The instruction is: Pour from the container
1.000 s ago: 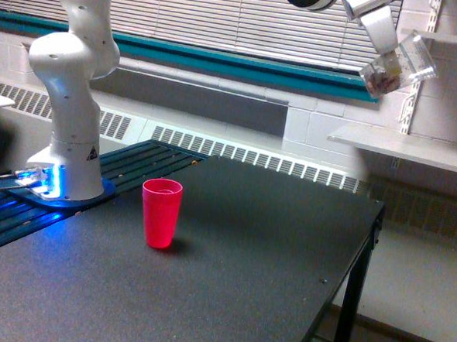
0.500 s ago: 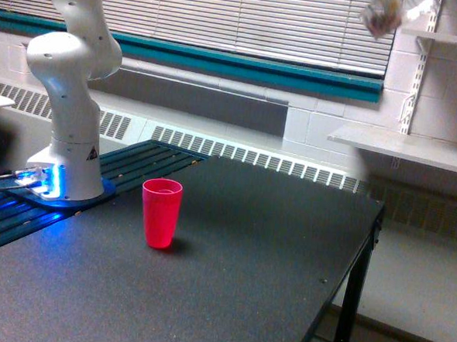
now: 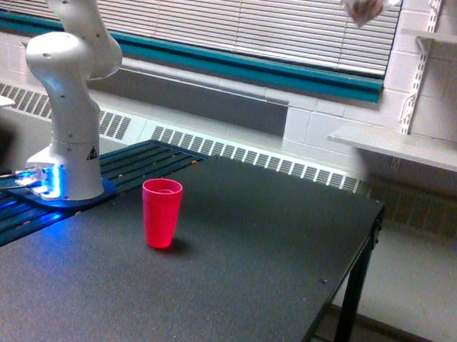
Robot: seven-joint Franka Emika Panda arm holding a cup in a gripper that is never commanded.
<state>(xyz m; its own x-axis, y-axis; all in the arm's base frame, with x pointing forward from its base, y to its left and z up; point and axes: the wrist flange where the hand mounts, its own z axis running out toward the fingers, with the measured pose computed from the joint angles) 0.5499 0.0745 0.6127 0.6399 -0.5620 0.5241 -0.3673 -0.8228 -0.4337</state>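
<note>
At the top edge of the exterior view we see only the lower part of the clear plastic cup, blurred, with reddish-brown and pale pieces inside it. It hangs high in front of the window blinds, well above the table and far toward the exterior view's right of the red cup. The gripper lies outside the frame, so we cannot tell how its fingers stand or what they pinch. 1 red cup stands upright on the dark table, near the white robot base, which sits at the exterior view's left with a blue light glowing at its foot. A white wall shelf juts out at the exterior view's right.
</note>
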